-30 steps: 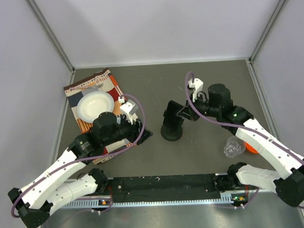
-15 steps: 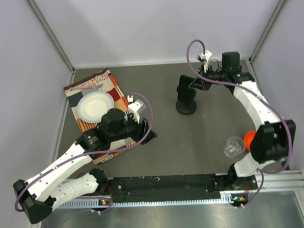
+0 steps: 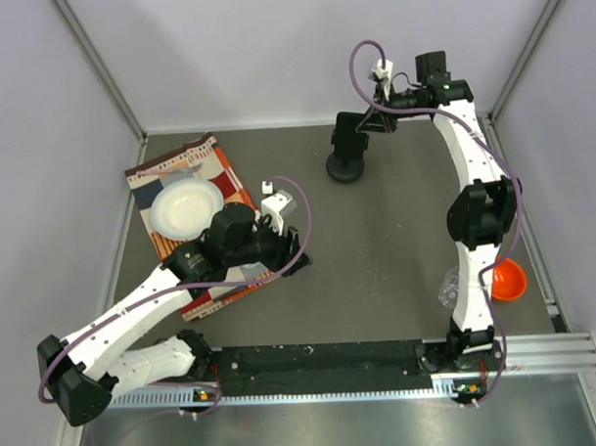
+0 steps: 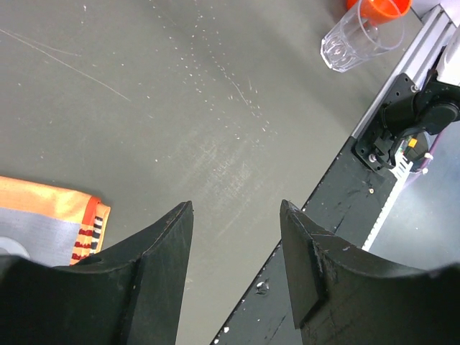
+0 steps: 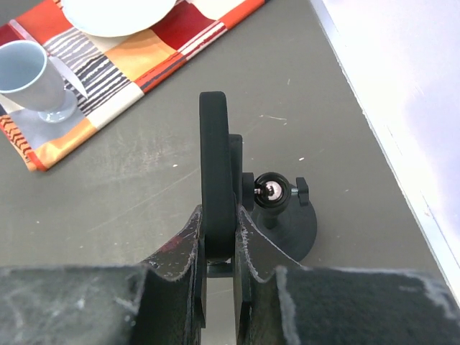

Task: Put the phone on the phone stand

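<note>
Right fingers (image 5: 181, 251): you are clamping them together on the phone, which is upright at the phone stand (image 5: 215, 144). One finger is pressing on each face, and the phone's edge is facing the wrist camera. Behind the phone a ball joint with a small knob is showing, and below that the stand's round base. From above, the stand is sitting far back on the desk (image 3: 396, 239), near the rear wall and right of centre. You cannot tell whether the base is touching the desk or hanging just above it. The right arm is stretching long toward the back.

Left fingers (image 4: 154, 259): you are holding them apart with nothing between them; only bare desk is showing through the gap. They are hovering just beside the near right edge of the patterned cloth (image 3: 213, 167), whose orange corner is peeking in at the left of the wrist view.

Phone: it is the black slab between your right fingers, at the stand.

Around: a white plate (image 3: 187, 207) is lying on the cloth, and a pale blue cup (image 5: 27, 68) is standing on it too. A clear glass (image 3: 457, 289) is standing upright at the right of the desk, just beside an orange bowl (image 3: 507, 279). Both are sitting well apart from the stand.
</note>
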Controlling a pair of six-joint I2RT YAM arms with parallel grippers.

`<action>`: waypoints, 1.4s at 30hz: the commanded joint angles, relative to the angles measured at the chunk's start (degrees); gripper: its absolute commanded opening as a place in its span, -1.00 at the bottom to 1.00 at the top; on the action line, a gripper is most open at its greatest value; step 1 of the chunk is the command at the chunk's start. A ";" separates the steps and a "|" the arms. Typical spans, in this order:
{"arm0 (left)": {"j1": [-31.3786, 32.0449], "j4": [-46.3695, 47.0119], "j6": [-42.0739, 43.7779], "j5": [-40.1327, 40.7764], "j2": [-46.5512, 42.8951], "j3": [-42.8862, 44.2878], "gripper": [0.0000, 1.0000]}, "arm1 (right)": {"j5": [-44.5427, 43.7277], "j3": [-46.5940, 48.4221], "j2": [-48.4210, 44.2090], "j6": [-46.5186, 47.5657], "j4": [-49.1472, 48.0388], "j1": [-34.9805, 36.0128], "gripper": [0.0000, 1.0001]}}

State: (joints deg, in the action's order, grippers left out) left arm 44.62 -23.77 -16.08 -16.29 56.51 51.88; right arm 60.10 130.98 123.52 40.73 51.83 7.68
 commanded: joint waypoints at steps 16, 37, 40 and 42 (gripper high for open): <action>-1.47 3.55 1.66 -4.53 3.96 3.05 0.11 | 10.68 10.80 1.56 -4.79 -1.65 -6.36 -1.00; -1.47 3.64 1.05 -5.06 2.90 2.79 0.13 | 4.08 9.56 2.77 -2.06 2.04 -6.54 -0.49; -1.55 3.64 0.78 -4.62 1.94 2.53 0.13 | 1.26 11.13 2.86 -3.81 1.78 -5.84 0.16; -1.55 3.64 0.43 -4.54 0.88 2.18 0.13 | 0.03 11.67 2.51 -5.48 1.34 -5.66 0.35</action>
State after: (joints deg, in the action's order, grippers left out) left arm 43.35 -23.07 -15.05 -20.67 60.31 52.62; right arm 61.69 138.93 130.85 36.86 56.40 1.02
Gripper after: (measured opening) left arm 0.565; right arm 0.613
